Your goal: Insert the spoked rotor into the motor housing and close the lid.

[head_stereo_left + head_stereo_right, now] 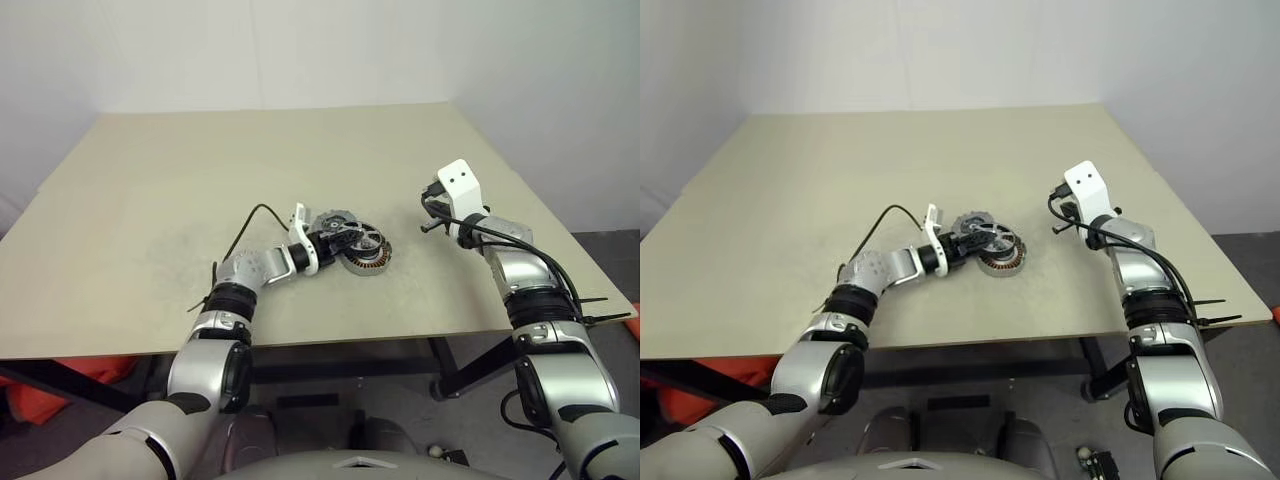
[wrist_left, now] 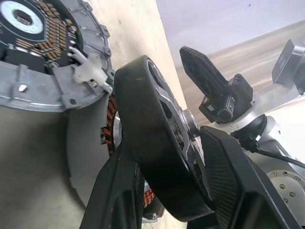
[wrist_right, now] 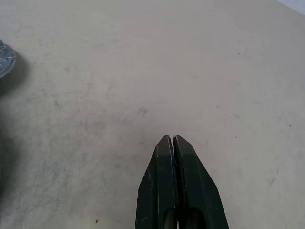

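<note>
Rotor (image 2: 157, 157) is gripped by left gripper (image 1: 338, 240) just over housing (image 1: 368, 262), not seated; lid (image 1: 333, 222) still off; right gripper (image 3: 173, 143) is pinched shut, empty.

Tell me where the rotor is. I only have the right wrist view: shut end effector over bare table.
Observer: The left end effector is clamped on the spoked rotor.
Operator: Seated yet?
Observer: No. It's held over the motor housing, whose copper windings show beneath it. I can't tell if they touch.
Operator: Lid?
Observer: The lid lies on the table beside the housing, on its far side.
</note>
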{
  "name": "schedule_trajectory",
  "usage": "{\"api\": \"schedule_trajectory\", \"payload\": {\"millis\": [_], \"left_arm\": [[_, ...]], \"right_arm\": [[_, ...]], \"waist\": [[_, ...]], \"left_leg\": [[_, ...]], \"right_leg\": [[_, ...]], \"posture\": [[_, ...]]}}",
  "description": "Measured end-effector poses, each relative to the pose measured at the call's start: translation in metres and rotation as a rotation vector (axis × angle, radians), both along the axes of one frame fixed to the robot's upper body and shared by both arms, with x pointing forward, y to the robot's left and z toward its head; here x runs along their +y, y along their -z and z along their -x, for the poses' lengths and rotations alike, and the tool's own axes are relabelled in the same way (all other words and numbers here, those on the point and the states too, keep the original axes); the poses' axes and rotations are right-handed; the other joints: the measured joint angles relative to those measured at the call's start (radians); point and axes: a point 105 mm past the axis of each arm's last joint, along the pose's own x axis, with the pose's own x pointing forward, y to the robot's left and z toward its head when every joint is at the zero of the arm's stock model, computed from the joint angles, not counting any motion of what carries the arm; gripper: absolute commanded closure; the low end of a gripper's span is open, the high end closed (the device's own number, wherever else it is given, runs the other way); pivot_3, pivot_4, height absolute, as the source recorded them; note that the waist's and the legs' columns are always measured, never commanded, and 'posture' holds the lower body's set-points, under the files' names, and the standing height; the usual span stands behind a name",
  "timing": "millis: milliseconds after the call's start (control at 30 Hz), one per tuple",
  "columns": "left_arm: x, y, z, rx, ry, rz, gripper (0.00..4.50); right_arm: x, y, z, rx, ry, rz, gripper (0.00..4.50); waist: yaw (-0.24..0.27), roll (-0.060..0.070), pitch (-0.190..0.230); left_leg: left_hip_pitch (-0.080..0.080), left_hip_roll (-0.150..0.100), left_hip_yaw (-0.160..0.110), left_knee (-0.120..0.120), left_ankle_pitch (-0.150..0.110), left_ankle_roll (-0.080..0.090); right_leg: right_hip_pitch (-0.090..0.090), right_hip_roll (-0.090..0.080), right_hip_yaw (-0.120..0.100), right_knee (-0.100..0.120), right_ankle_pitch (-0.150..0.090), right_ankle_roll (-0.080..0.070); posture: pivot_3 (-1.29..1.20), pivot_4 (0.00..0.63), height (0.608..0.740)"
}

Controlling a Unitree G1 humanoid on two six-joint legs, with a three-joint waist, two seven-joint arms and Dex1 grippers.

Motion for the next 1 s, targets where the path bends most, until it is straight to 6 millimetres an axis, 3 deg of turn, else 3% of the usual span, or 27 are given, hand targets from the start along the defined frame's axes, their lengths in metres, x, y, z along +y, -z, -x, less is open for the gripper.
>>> {"api": "schedule_trajectory", "payload": {"millis": [267, 300, 433, 767, 1000], "left_arm": [[-0.006, 0.0, 0.003, -0.021, 0.038, -0.008, 3.07], [-0.007, -0.001, 0.002, -0.023, 0.04, -0.01, 2.36], [-0.009, -0.007, -0.002, -0.06, 0.037, -0.016, 1.22], [0.002, -0.01, -0.009, -0.087, 0.007, -0.048, 1.22], [0.011, -0.024, -0.006, -0.157, -0.007, -0.022, 1.22]], "right_arm": [[0.001, 0.0, 0.0, -0.001, -0.001, 0.0, 4.5], [0.001, 0.0, 0.0, -0.001, -0.001, -0.001, 4.5], [0.003, 0.001, 0.0, 0.0, -0.004, -0.005, 4.5], [0.006, 0.002, 0.001, 0.0, -0.013, -0.011, 4.5], [0.012, 0.001, 0.001, -0.007, -0.035, -0.031, 4.5]], "waist": [[0.0, 0.0, 0.0], [0.0, 0.0, 0.0], [0.0, 0.0, 0.0], [-0.001, 0.0, 0.0], [-0.001, 0.0, 0.0]], "left_leg": [[-0.002, -0.008, 0.0, 0.0, -0.001, 0.004], [-0.002, -0.008, 0.0, 0.0, -0.001, 0.004], [0.0, -0.007, 0.0, -0.001, -0.002, 0.006], [-0.001, -0.008, 0.0, -0.001, -0.004, 0.011], [-0.003, -0.007, 0.001, -0.001, -0.005, 0.012]], "right_leg": [[0.001, -0.009, -0.001, -0.003, 0.001, 0.002], [0.001, -0.009, -0.001, -0.004, 0.001, 0.002], [0.005, -0.009, -0.002, -0.009, 0.003, 0.005], [0.006, -0.009, -0.002, -0.013, 0.004, 0.006], [0.005, -0.01, -0.002, -0.013, 0.004, 0.006]], "posture": [[0.0, 0.0, 0.74], [0.0, 0.0, 0.74], [0.0, 0.0, 0.74], [0.0, 0.0, 0.74], [0.0, 0.0, 0.74]]}}
